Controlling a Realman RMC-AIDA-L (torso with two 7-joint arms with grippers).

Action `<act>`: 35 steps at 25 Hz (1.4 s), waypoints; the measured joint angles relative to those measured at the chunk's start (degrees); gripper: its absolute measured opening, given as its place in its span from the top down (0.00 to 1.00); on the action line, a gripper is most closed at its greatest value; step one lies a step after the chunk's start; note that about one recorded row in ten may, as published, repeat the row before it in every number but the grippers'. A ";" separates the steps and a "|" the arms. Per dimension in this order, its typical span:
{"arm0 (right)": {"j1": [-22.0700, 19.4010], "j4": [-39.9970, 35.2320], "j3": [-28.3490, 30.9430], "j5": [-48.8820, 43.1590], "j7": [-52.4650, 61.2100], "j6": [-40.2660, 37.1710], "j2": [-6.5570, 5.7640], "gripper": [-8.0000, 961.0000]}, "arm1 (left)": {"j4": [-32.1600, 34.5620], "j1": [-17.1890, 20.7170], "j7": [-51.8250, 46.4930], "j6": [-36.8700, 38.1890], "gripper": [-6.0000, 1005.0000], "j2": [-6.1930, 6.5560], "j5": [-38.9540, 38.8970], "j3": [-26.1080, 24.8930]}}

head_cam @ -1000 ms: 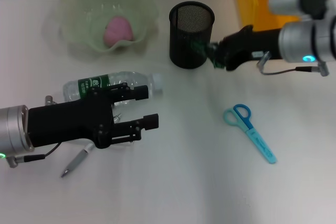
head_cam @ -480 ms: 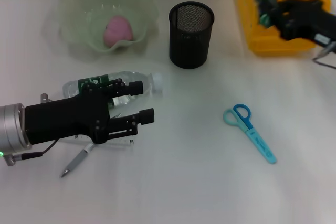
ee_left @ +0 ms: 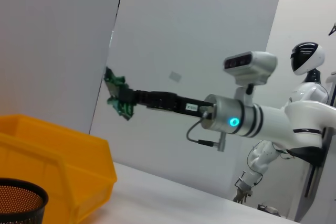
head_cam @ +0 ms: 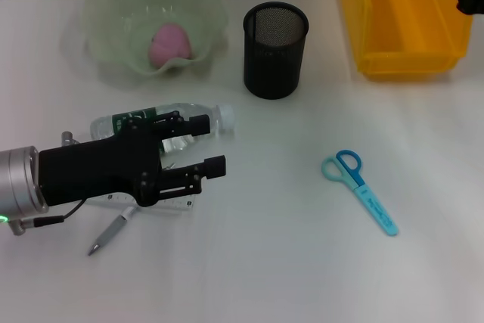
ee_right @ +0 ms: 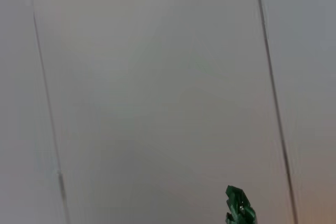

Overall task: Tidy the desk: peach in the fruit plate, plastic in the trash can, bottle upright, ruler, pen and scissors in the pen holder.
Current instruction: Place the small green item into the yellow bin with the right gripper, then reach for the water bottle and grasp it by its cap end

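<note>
Green crinkly plastic (ee_left: 118,98) is pinched tight in the right gripper (ee_left: 126,99), which hangs over the far side of the yellow bin (head_cam: 404,24). The bin sits right under it, so 1 let-go should drop the plastic straight in.

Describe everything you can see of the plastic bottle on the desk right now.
The bottle is clear plastic with a green label and a white cap, lying on its side on the desk, cap pointing toward the pen holder. It sits in front of the fruit plate. The open left gripper hovers over it, hiding part of its body; contact cannot be confirmed.
</note>
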 joint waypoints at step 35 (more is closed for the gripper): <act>2.97 1.13 1.15 -4.90 5.54 0.81 0.03 0.39 | 0.00 0.47 -0.16 -0.14 0.30 0.09 0.01 -0.11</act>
